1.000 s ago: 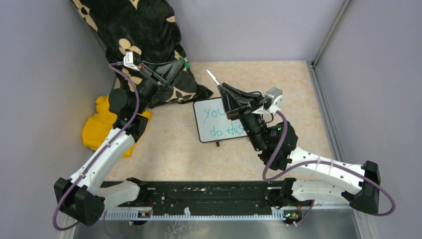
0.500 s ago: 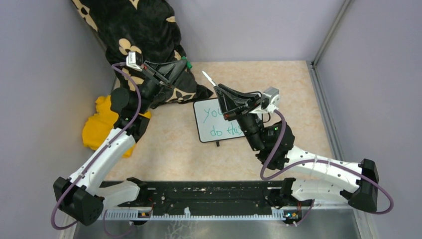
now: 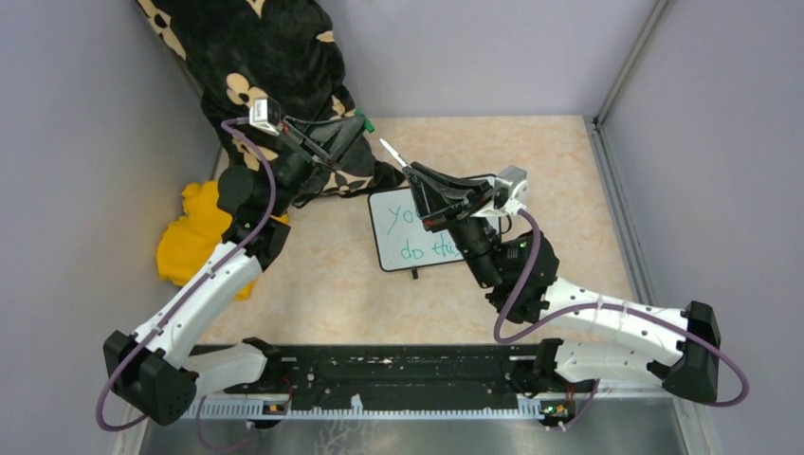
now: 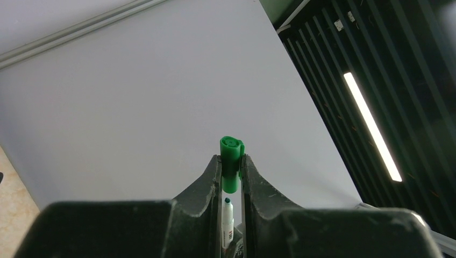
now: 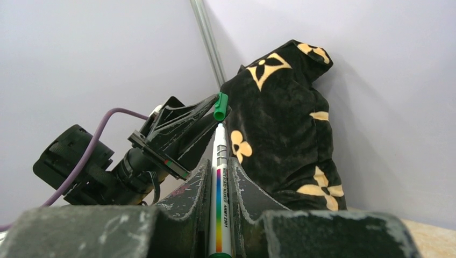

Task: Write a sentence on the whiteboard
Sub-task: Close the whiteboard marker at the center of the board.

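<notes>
The whiteboard (image 3: 393, 242) lies mid-table with the green sentence (image 3: 414, 249) on it; my right arm hides part of the lettering. My right gripper (image 3: 410, 172) is shut on the white marker (image 3: 392, 152), tip pointing up-left; it also shows in the right wrist view (image 5: 219, 177). My left gripper (image 3: 356, 124) is shut on the green marker cap (image 3: 363, 123), raised over the table's back left. In the left wrist view the cap (image 4: 232, 161) sits between the fingertips with the marker's tip (image 4: 228, 212) just below it. In the right wrist view the cap (image 5: 220, 107) is just above the marker's tip.
A black cloth with tan flower patterns (image 3: 265, 66) is piled at the back left corner. A yellow cloth (image 3: 194, 232) lies at the left wall. Grey walls enclose the table on three sides.
My left gripper has moved right with the cap, and my right gripper has moved slightly left with the marker. The marker tip and cap are now much closer together.
</notes>
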`<act>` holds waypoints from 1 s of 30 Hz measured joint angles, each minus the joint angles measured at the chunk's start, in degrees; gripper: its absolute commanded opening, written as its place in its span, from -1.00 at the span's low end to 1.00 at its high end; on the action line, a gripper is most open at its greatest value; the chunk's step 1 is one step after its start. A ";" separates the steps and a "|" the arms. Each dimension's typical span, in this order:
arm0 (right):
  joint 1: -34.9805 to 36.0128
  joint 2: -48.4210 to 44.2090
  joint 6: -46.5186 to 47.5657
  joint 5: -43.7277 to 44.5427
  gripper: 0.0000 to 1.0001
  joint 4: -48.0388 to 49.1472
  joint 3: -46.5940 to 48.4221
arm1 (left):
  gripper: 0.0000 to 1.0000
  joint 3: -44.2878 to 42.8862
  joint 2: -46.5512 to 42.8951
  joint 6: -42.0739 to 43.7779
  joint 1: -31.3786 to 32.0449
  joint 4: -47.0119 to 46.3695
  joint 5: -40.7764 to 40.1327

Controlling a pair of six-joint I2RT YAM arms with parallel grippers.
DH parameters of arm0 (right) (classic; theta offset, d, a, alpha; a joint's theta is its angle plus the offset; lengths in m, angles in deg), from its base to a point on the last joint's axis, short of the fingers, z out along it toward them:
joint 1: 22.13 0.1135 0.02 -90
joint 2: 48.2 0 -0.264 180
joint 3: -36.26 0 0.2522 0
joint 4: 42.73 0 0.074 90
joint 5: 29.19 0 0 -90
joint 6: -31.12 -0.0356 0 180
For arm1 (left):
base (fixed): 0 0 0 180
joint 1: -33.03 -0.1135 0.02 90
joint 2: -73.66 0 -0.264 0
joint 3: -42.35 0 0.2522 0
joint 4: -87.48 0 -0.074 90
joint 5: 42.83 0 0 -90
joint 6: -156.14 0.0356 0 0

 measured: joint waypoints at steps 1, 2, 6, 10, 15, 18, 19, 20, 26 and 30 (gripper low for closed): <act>0.00 0.00 -0.02 0.00 -1.00 0.00 0.00 | -1.00 -0.02 0.07 0.09 0.15 -0.02 -0.02; 0.00 0.00 -0.02 0.00 -1.00 0.00 0.00 | -1.00 -0.02 0.13 0.20 0.37 0.00 -0.04; 0.00 0.00 0.00 0.00 -1.00 0.02 0.02 | -1.00 -0.17 0.28 0.44 1.01 0.00 -0.07; 0.00 0.02 0.00 0.00 -1.00 0.02 0.04 | -1.00 -0.24 0.28 0.70 1.36 0.00 -0.26; 0.00 0.00 0.00 0.00 -1.00 0.11 0.37 | -1.00 -0.33 0.28 1.40 1.64 0.07 -0.39; 0.00 0.02 0.00 0.02 -1.00 0.11 0.39 | -1.00 -0.33 0.28 1.60 1.75 0.17 -0.50; 0.00 0.02 0.00 0.02 -1.00 0.13 0.39 | -1.00 -0.33 0.28 1.66 1.79 0.24 -0.57; 0.00 0.02 0.00 0.02 -1.00 0.15 0.39 | -1.00 -0.33 0.28 1.70 1.84 0.31 -0.66; 0.00 0.02 0.00 0.02 -1.00 0.20 0.39 | -1.00 -0.33 0.28 1.86 1.95 0.46 -0.72; 0.00 0.02 0.00 0.02 -1.00 0.20 0.39 | -1.00 -0.33 0.28 1.92 2.01 0.48 -0.74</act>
